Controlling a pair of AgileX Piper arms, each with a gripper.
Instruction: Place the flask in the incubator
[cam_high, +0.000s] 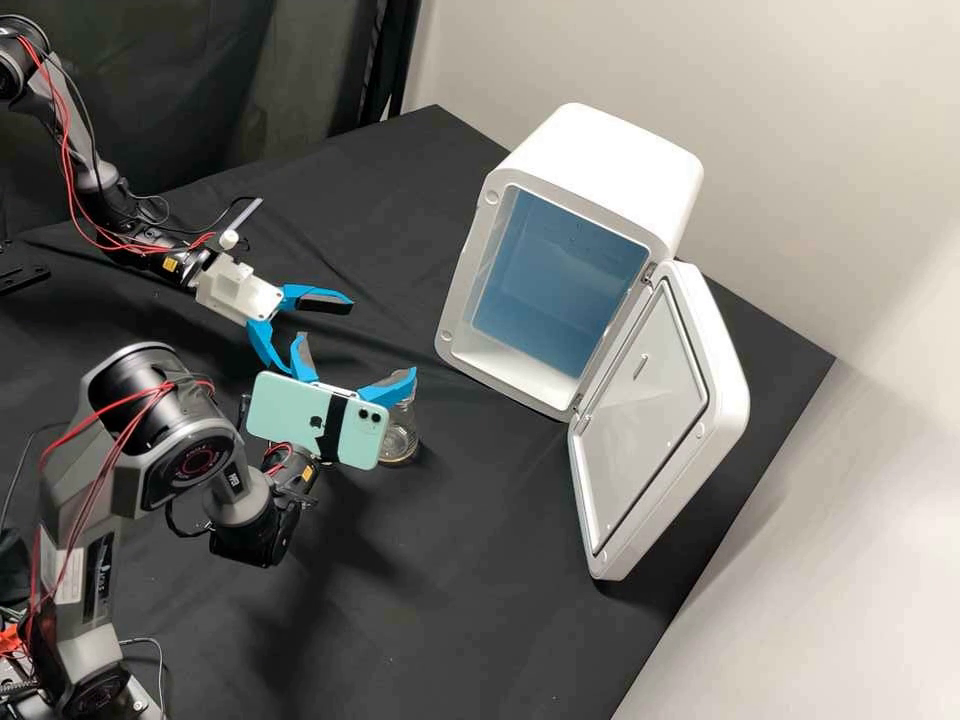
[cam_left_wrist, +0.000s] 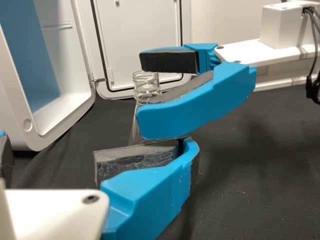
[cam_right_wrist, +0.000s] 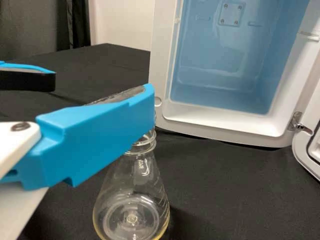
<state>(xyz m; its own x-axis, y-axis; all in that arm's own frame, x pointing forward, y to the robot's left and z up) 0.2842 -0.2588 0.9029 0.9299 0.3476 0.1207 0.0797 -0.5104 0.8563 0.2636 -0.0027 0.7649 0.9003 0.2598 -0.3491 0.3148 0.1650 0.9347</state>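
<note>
Two fingers of your right hand are standing apart, to one side of the neck of the flask, which is sitting on the bench near the open incubator; you should be centring before clamping gently.

Near arm's label, print apparently too small to read

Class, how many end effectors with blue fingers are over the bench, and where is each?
2. The left end effector hangs open above the bench, beyond the flask. The right end effector is open at the flask's neck, facing the open incubator. None looks hidden.
</note>
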